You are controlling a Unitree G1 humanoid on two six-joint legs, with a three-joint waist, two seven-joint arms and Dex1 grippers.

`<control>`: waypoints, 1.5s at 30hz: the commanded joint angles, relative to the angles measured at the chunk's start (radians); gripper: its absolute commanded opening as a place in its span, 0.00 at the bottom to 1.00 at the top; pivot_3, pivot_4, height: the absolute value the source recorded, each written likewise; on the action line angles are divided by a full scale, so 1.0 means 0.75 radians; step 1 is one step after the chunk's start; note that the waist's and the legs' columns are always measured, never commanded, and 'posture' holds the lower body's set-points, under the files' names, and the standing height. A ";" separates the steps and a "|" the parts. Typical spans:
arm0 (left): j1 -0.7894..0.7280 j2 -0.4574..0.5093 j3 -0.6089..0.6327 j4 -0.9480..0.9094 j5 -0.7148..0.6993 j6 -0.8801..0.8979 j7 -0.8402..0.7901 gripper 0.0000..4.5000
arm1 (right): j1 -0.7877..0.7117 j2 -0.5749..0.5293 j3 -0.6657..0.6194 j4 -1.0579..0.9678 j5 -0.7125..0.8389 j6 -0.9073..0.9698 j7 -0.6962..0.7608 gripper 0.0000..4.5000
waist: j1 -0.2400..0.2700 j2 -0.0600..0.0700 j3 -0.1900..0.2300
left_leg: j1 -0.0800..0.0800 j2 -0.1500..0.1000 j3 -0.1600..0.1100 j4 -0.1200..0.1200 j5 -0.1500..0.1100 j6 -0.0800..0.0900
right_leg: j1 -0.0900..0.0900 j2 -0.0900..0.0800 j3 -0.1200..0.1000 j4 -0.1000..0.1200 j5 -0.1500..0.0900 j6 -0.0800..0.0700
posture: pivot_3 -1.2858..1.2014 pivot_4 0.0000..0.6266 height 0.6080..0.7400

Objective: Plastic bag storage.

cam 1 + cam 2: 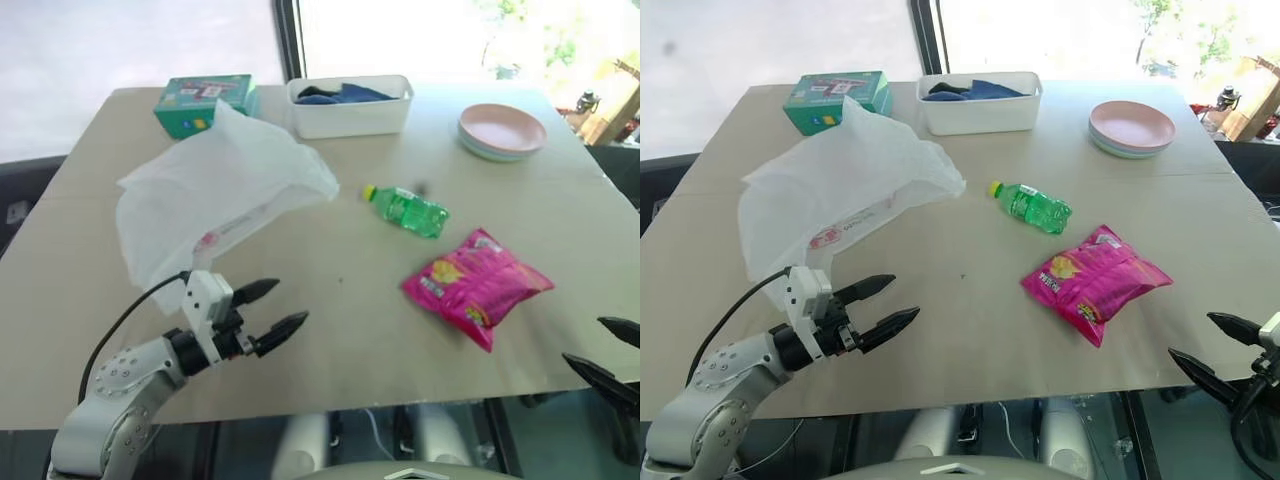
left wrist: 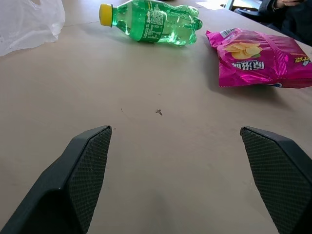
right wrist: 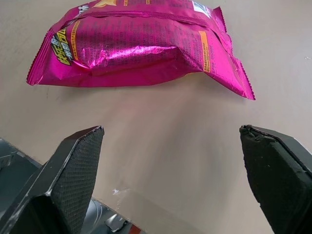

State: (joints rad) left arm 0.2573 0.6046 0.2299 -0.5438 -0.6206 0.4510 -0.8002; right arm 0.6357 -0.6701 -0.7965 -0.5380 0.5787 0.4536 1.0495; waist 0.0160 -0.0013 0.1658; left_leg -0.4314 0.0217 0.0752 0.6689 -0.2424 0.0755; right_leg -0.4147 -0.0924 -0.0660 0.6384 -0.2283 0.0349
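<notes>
Left of the middle of the desk (image 1: 90, 300), near its front edge, the left gripper (image 1: 270, 310) hangs just above the bare surface with its two black fingers spread wide and nothing between them, pointing toward the middle of the desk. Just behind it lies the plastic bag (image 1: 215, 190), a big crumpled white heap with a few red marks showing through near its front; its nearest fold lies close to the gripper, apart from the fingers. Behind the bag, at the far edge, sits a green box (image 1: 203, 103), which the bag's peak partly overlaps in the head view. To the right of the box stands a white tub (image 1: 350, 112) with dark blue cloth (image 1: 335, 94) inside. Nearer the middle, a small green bottle (image 1: 408, 210) with a yellow cap lies on its side, cap pointing toward the bag, just clear of the bag's right corner. Further right at the back is a short stack of plates (image 1: 502, 130), the top one pink. In front of the bottle and to its right, a shiny pink snack packet (image 1: 478, 285) lies flat, apart from the bottle. At the far right, over the front edge of the desk, the right gripper (image 1: 1212, 345) is also spread wide and empty, aimed toward the snack packet, which lies well ahead of its fingers without touching them.
</notes>
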 commanded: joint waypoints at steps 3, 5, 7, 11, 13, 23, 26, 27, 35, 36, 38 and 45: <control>-0.002 -0.029 0.027 0.025 -0.014 -0.106 -0.047 0.98 | -0.019 0.044 0.051 -0.048 0.048 -0.035 -0.036 1.00 | 0.000 -0.001 -0.001 | 0.001 0.000 0.000 0.000 0.000 0.000 | 0.000 0.000 0.000 0.000 -0.001 0.001 | 0.52 0.24 1.00; -0.025 -0.042 0.029 0.038 -0.021 -0.128 -0.050 0.98 | -0.029 0.058 0.059 -0.076 0.096 -0.025 -0.041 1.00 | -0.001 0.000 -0.001 | 0.001 0.000 0.000 0.000 0.000 0.000 | 0.000 0.001 0.000 0.000 -0.002 0.003 | 0.52 0.24 1.00; -0.059 -0.048 0.024 0.032 -0.027 -0.130 -0.036 0.98 | -0.044 0.072 0.062 -0.095 0.146 -0.034 -0.040 1.00 | 0.000 0.000 -0.001 | 0.001 0.000 0.000 0.000 0.000 0.000 | 0.000 0.000 0.000 0.000 -0.002 0.003 | 0.52 0.24 1.00; -0.154 -0.046 0.021 -0.040 -0.033 -0.092 0.055 0.98 | -0.093 0.127 0.044 -0.194 0.306 -0.121 -0.018 1.00 | 0.000 -0.001 -0.001 | 0.001 0.000 -0.001 0.001 0.000 0.000 | 0.001 0.001 -0.001 0.000 -0.001 0.003 | 0.52 0.24 1.00; -0.214 -0.055 0.002 -0.065 0.052 -0.109 0.155 0.98 | -0.111 0.125 0.046 -0.251 0.365 -0.124 -0.037 1.00 | 0.001 -0.001 -0.001 | 0.001 0.000 -0.001 0.001 0.001 0.001 | 0.001 0.002 0.000 0.001 0.000 0.001 | 0.52 0.24 1.00; -0.556 0.155 -0.172 -0.122 0.756 0.025 0.618 0.98 | -0.261 0.023 0.169 -0.340 0.298 -0.225 -0.046 1.00 | 0.001 -0.006 -0.003 | 0.005 -0.001 0.003 0.003 0.003 0.006 | 0.005 0.011 0.000 0.004 0.000 0.002 | 0.52 0.24 1.00; -0.593 0.211 -0.207 -0.069 0.889 0.098 0.659 0.98 | -0.247 0.000 0.181 -0.328 0.262 -0.260 -0.010 1.00 | 0.002 -0.006 -0.002 | 0.004 -0.001 0.005 0.001 0.004 0.006 | 0.003 0.011 0.000 0.004 0.001 0.001 | 0.52 0.24 1.00; -0.599 0.232 -0.225 -0.048 0.939 0.109 0.663 0.98 | -0.239 -0.004 0.184 -0.321 0.248 -0.270 -0.001 1.00 | 0.003 -0.006 -0.002 | 0.004 -0.001 0.004 0.001 0.004 0.006 | 0.003 0.011 0.000 0.004 0.001 0.002 | 0.52 0.24 1.00; -0.596 0.258 -0.348 0.045 1.145 0.242 0.638 0.98 | -0.152 0.029 0.227 -0.278 0.136 -0.374 0.034 1.00 | 0.005 -0.007 -0.002 | 0.004 -0.001 0.004 0.002 0.003 0.006 | 0.003 0.007 0.000 0.004 -0.001 0.003 | 0.52 0.24 1.00; -0.602 0.250 -0.359 0.060 1.155 0.254 0.633 0.98 | -0.141 0.038 0.233 -0.273 0.113 -0.389 0.028 1.00 | 0.006 -0.007 -0.002 | 0.004 -0.001 0.004 0.002 0.003 0.005 | 0.003 0.006 0.000 0.004 -0.001 0.003 | 0.52 0.24 1.00; -0.641 0.236 -0.395 0.125 1.186 0.253 0.634 0.98 | -0.112 0.062 0.250 -0.265 0.065 -0.414 0.003 1.00 | 0.007 -0.007 -0.002 | 0.003 0.000 0.002 0.001 0.003 0.005 | 0.003 0.005 0.001 0.004 -0.001 0.003 | 0.52 0.24 1.00; -0.914 0.120 -0.439 0.451 1.190 0.231 0.633 0.81 | 0.053 0.141 0.284 -0.359 -0.082 -0.397 -0.136 1.00 | 0.034 -0.008 -0.002 | 0.002 -0.001 0.002 0.003 0.004 0.005 | 0.003 0.007 -0.001 0.005 0.000 0.003 | 0.52 0.24 1.00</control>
State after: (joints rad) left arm -0.3961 0.7017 -0.1133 -0.2258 0.2714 0.6461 -0.3229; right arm 0.6490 -0.5715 -0.5739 -0.7496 0.5316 0.1503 0.9828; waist 0.0413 -0.0073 0.1642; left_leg -0.4299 0.0210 0.0765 0.6709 -0.2396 0.0795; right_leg -0.4128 -0.0870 -0.0665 0.6421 -0.2286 0.0371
